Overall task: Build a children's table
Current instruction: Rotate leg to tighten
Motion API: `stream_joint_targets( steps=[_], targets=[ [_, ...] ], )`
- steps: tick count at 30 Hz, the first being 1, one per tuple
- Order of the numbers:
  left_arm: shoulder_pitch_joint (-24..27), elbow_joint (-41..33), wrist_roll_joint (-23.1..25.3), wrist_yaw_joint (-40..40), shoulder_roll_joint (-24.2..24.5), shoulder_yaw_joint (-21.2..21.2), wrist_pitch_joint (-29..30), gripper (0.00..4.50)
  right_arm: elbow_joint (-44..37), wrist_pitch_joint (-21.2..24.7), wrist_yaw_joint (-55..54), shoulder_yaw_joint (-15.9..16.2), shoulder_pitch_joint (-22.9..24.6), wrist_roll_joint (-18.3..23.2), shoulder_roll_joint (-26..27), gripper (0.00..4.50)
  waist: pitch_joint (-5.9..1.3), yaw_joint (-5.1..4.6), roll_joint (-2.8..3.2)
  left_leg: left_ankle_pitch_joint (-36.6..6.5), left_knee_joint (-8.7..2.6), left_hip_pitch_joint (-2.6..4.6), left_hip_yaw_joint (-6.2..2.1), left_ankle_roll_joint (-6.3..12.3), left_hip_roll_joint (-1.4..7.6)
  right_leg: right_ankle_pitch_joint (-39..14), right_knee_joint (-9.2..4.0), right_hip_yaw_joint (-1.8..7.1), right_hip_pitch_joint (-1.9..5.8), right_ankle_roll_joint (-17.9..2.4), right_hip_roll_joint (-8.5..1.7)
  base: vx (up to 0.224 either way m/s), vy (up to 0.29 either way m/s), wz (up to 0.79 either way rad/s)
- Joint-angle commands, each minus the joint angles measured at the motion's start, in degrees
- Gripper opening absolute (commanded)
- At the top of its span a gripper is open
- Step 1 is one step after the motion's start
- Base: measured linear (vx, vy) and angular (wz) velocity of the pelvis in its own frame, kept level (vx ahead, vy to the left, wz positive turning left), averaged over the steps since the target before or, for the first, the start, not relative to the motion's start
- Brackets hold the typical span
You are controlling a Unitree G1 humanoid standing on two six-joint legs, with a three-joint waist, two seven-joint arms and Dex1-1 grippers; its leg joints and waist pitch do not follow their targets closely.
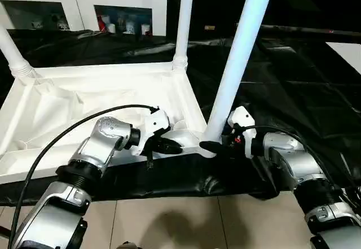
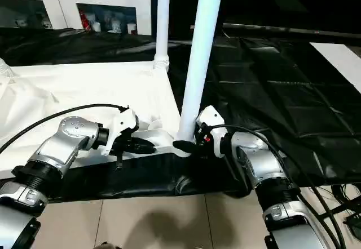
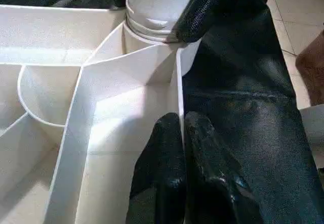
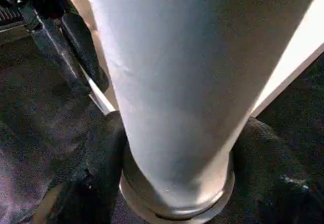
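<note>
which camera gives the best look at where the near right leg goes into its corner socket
The left wrist view: the leg's ribbed base sits in the round corner socket among the tabletop's ribs. The right wrist view shows the leg's base between the right gripper fingers, the socket hidden. The eye views show the joint small, partly behind that gripper.

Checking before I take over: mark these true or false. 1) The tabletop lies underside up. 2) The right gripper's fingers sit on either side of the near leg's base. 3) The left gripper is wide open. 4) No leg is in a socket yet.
1) True: the tabletop shows its ribs.
2) True: the right gripper straddles the near leg.
3) False: the left gripper is shut, pinching the tabletop's rim.
4) False: three legs stand in corner sockets.
</note>
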Motion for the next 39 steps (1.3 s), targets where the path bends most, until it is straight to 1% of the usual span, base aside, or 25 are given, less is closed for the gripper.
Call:
stream_joint_targets(
  steps=[1, 4, 5, 6, 7, 9, 12, 13, 14, 15, 16, 18, 19, 23, 24, 25, 26, 29, 30, 31, 32, 33, 35, 38, 39],
  targets=[
    [0.55, -1.18, -1.17, -1.38, -0.74, -0.54, -0.11, 0.0, 0.01, 0.63, -0.14, -0.32, 0.71, -0.77, -0.58, 2.68, -3.55, -0.05, -0.19, -9.54, -3.47, 0.92, -0.54, 3.04, 1.69, -6.58, -3.48, 2.48, 2.67, -14.12, -2.89, 0.0, 0.0, 0.0],
    [-0.06, -0.25, -1.02, 1.8, -2.39, 0.21, 0.24, 0.0, 1.37, 1.24, -4.6, -2.02, 0.57, -0.59, 0.73, 2.66, -3.5, -0.05, -0.15, -9.57, -3.5, 0.92, -0.54, 2.9, 1.69, -6.69, -3.51, 2.49, 2.62, -14.13, -2.93, 0.0, 0.0, 0.0],
    [-1.12, 1.68, -0.03, 5.95, -4.14, 0.61, 0.15, 0.0, 3.66, 2.2, -10.8, -3.97, -0.1, -0.59, 2.56, 2.66, -3.47, -0.1, -0.02, -10.03, -3.55, 0.91, -0.59, 2.55, 1.7, -7.51, -3.57, 2.49, 2.58, -14.01, -2.96, 0.0, 0.0, 0.0],
    [-1.78, 2.94, 0.69, 8.57, -5.16, 0.74, 0.08, 0.0, 4.87, 2.5, -14.31, -4.77, -0.42, -0.88, 3.55, 2.66, -3.34, -0.35, 0.09, -11.04, -3.66, 1.03, -0.59, 1.7, 1.67, -9.27, -3.82, 2.55, 2.34, -13.69, -2.94, 0.0, 0.0, 0.0],
    [-2.2, 3.75, 1.16, 10.29, -5.84, 0.82, 0.05, 0.0, 5.64, 2.66, -16.57, -5.26, -0.62, -1.09, 4.18, 2.65, -3.39, -0.42, -0.04, -12.29, -3.71, 1.05, -0.74, 0.76, 1.6, -11.73, -4.02, 2.44, 2.48, -13.06, -2.99, 0.0, 0.0, 0.0],
    [-4.01, 6.88, 2.66, 17.44, -9.23, 1.09, 0.81, 0.0, 8.82, 3.21, -26.26, -7.75, -1.82, -1.1, 7.13, 2.65, -3.31, -0.68, 0.04, -13.59, -3.79, 1.14, -0.75, -0.19, 1.6, -13.65, -4.3, 2.52, 2.22, -12.23, -2.95, 0.0, 0.0, 0.0],
    [-5.59, 9.39, 3.81, 24.12, -12.78, 1.32, 1.85, 0.0, 11.54, 3.77, -34.89, -10.32, -3.28, -0.38, 9.91, 2.65, -3.4, -0.75, 0.08, -13.76, -3.82, 1.16, -0.83, -0.83, 1.49, -14.87, -4.49, 2.53, 2.28, -11.41, -3.03, 0.0, 0.0, 0.0],
    [-5.59, 9.39, 3.81, 24.12, -12.78, 1.32, 1.85, 0.0, 11.54, 3.77, -34.89, -10.32, -3.28, -0.38, 9.91, 2.65, -3.43, -0.66, -0.04, -13.55, -3.71, 1.15, -0.76, -0.49, 1.39, -14.72, -4.63, 2.5, 2.29, -11.2, -3.01, 0.0, 0.0, 0.0],
    [-6.69, 10.63, 3.93, 28.59, -15.51, 1.74, 3.03, 0.0, 13.29, 3.71, -39.98, -11.65, -4.86, 0.07, 12.1, 2.65, -3.48, -0.71, -0.05, -13.19, -3.66, 1.03, -0.74, -0.4, 1.41, -14.02, -4.45, 2.53, 2.38, -11.21, -2.95, 0.0, 0.0, 0.0],
    [-7.17, 11.12, 4.0, 29.91, -16.64, 1.9, 3.44, 0.0, 13.97, 3.65, -41.55, -12.18, -5.49, 0.09, 12.93, 2.65, -3.46, -0.68, 0.01, -12.88, -3.65, 1.13, -0.68, -0.16, 1.34, -13.62, -4.55, 2.54, 2.16, -11.25, -2.94, 0.0, 0.0, 0.0],
    [-7.53, 11.51, 4.27, 30.81, -17.54, 1.81, 3.45, 0.0, 14.61, 3.59, -42.96, -12.56, -6.16, 0.05, 13.77, 2.64, -3.53, -0.64, 0.37, -12.52, -3.67, 1.0, -0.8, -0.02, 1.32, -13.1, -4.44, 2.47, 2.37, -11.31, -2.96, 0.0, 0.0, 0.0],
    [-8.03, 12.35, 4.63, 31.54, -18.55, 1.61, 2.96, 0.0, 15.51, 3.51, -44.82, -12.48, -7.2, -0.48, 14.82, 2.64, -3.53, -0.65, 0.1, -12.55, -3.6, 0.97, -0.68, 0.49, 1.24, -12.26, -4.53, 2.43, 2.36, -11.09, -2.79, 0.0, 0.0, 0.0],
    [-8.11, 12.59, 4.69, 31.33, -18.73, 1.49, 2.64, 0.0, 15.82, 3.54, -45.15, -12.2, -7.63, -0.75, 15.24, 2.64, -3.59, -0.54, 0.26, -12.32, -3.63, 0.94, -0.75, 0.72, 1.23, -12.08, -4.49, 2.39, 2.41, -11.02, -2.85, 0.0, 0.0, 0.0],
    [-7.72, 13.0, 4.82, 29.5, -17.94, 1.23, 1.35, 0.0, 15.39, 1.13, -42.67, -9.34, -7.75, -3.38, 15.07, 2.64, -3.51, -0.56, 0.06, -12.87, -3.69, 0.82, -0.74, 0.95, 1.26, -12.76, -4.65, 2.33, 2.42, -10.69, -2.91, 0.0, 0.0, 0.0],
    [-7.2, 12.6, 4.79, 28.05, -16.94, 0.97, 0.51, 0.0, 14.31, 0.02, -40.76, -8.69, -7.22, -3.63, 14.5, 2.99, -3.52, -0.51, 0.12, -12.86, -3.69, 0.84, -0.77, 1.09, 1.28, -12.67, -4.6, 2.33, 2.43, -10.69, -2.9, 0.0, 0.0, 0.0],
    [-7.13, 12.54, 4.78, 27.83, -16.78, 0.92, 0.32, 0.0, 14.19, -0.13, -40.43, -8.61, -7.16, -3.66, 14.41, 2.99, -3.5, -0.51, 0.06, -12.88, -3.71, 0.79, -0.77, 1.22, 1.29, -12.67, -4.62, 2.34, 2.45, -10.68, -2.93, 0.0, 0.0, 0.0],
    [-6.87, 12.27, 4.66, 26.98, -16.29, 0.8, -0.52, 0.0, 13.92, -0.43, -39.67, -8.27, -7.05, -3.93, 14.01, 3.34, -3.51, -0.46, 0.06, -12.7, -3.69, 0.78, -0.76, 1.47, 1.28, -12.49, -4.61, 2.33, 2.5, -10.7, -2.92, 0.0, 0.0, 0.0],
    [-5.89, 10.63, 3.89, 23.32, -14.58, 0.75, -0.49, 0.0, 12.99, -1.15, -36.4, -7.79, -6.61, -3.79, 12.44, 3.42, -3.52, -0.39, -0.01, -11.31, -3.6, 0.57, -0.67, 2.17, 1.29, -11.03, -4.42, 2.36, 2.65, -11.17, -3.0, 0.0, 0.0, 0.0],
    [-5.51, 10.12, 3.78, 21.3, -13.59, 0.45, -0.79, 0.0, 12.51, -1.23, -34.51, -7.49, -6.45, -3.69, 11.52, 3.68, -3.51, -0.41, 0.0, -11.12, -3.63, 0.63, -0.69, 2.35, 1.28, -11.27, -4.46, 2.36, 2.65, -11.25, -3.02, 0.0, 0.0, 0.0],
    [-4.63, 8.92, 3.47, 17.09, -11.37, -0.21, -1.18, 0.0, 11.01, -1.16, -29.52, -6.48, -5.79, -3.56, 9.24, 3.76, -3.55, -0.43, -0.04, -11.04, -3.6, 0.66, -0.64, 2.5, 1.26, -11.18, -4.47, 2.36, 2.65, -11.31, -2.95, 0.0, 0.0, 0.0],
    [-4.63, 8.92, 3.47, 17.09, -11.37, -0.21, -1.18, 0.0, 11.01, -1.16, -29.52, -6.48, -5.79, -3.56, 9.24, 3.81, -3.61, -0.27, 0.18, -10.87, -3.58, 0.72, -0.73, 2.67, 1.31, -10.83, -4.38, 2.34, 2.74, -11.45, -3.04, 0.0, 0.0, 0.0],
    [-3.36, 6.92, 2.95, 10.96, -8.02, -1.05, -1.19, 0.0, 8.18, -3.4, -21.78, -4.83, -4.18, -3.87, 5.54, 3.81, -3.53, -0.27, 0.19, -10.49, -3.57, 0.66, -0.67, 3.32, 1.45, -9.12, -4.2, 2.31, 2.75, -12.2, -2.88, 0.0, 0.0, 0.0],
    [-3.24, 6.74, 2.92, 10.27, -7.68, -1.1, -1.29, 0.0, 7.88, -3.87, -20.83, -4.62, -3.98, -3.87, 5.12, 3.81, -3.49, -0.29, 0.3, -10.4, -3.61, 0.71, -0.6, 3.56, 1.62, -7.65, -4.0, 2.39, 2.62, -12.83, -2.83, 0.0, 0.0, 0.0],
    [-1.87, 3.58, 1.13, 2.56, -3.75, -1.59, -1.37, 0.0, 3.75, -3.83, -10.98, -3.61, -1.72, -1.6, 1.12, 3.81, -3.52, -0.32, 0.41, -10.64, -3.63, 0.83, -0.66, 3.36, 1.71, -6.9, -3.8, 2.39, 2.7, -13.85, -2.86, 0.0, 0.0, 0.0],
    [-1.72, 3.08, 0.8, 1.51, -3.24, -1.52, -1.08, 0.0, 2.99, -3.58, -9.46, -3.48, -1.35, -1.23, 0.58, 3.81, -3.6, -0.22, 0.41, -10.1, -3.54, 0.81, -0.65, 3.69, 1.77, -5.17, -3.52, 2.4, 2.83, -14.26, -2.8, 0.0, 0.0, 0.0]
  ],
)
